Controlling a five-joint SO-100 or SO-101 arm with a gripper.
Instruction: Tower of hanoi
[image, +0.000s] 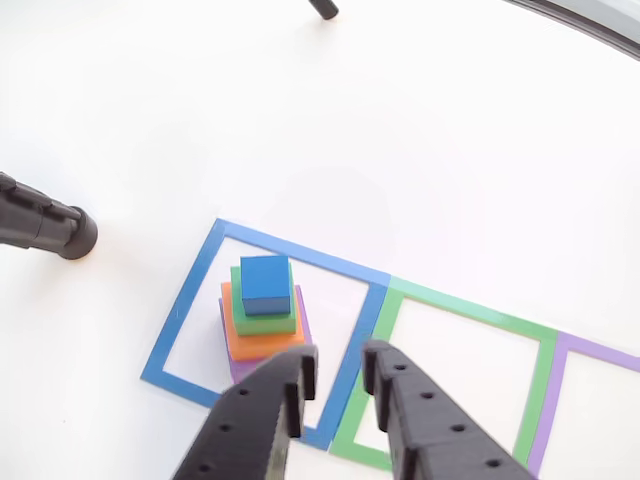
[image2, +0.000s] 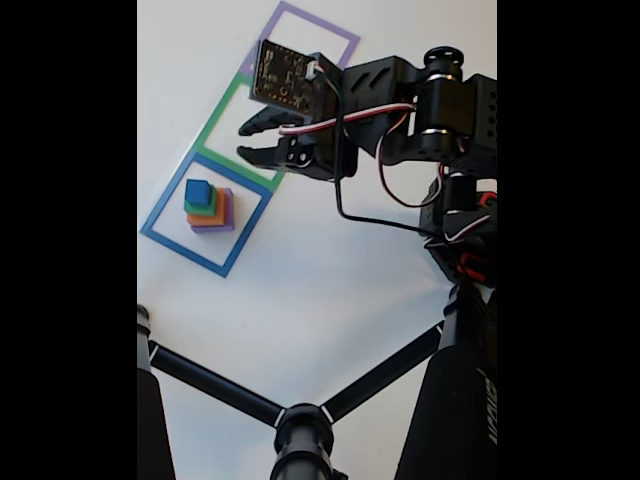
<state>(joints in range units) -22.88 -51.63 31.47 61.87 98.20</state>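
A stack of square blocks stands inside the blue outlined square (image: 178, 312) (image2: 160, 205): a purple block at the bottom, then orange (image: 250, 340), then green, and a small blue block (image: 265, 283) (image2: 198, 192) on top. My black gripper (image: 338, 368) (image2: 242, 141) is open, hovering above the table just right of the stack in the other view, over the border between the blue and green squares. Nothing is between its fingers. A green square (image: 540, 380) (image2: 222, 110) and a purple square (image: 600, 352) (image2: 330, 28) lie beside it, with nothing inside.
The table is white. A black tripod leg foot (image: 70, 232) rests left of the blue square in the other view. In the fixed view, black tripod struts (image2: 300, 425) cross the bottom, and the arm's body with servos and cables (image2: 450, 170) stands at the right.
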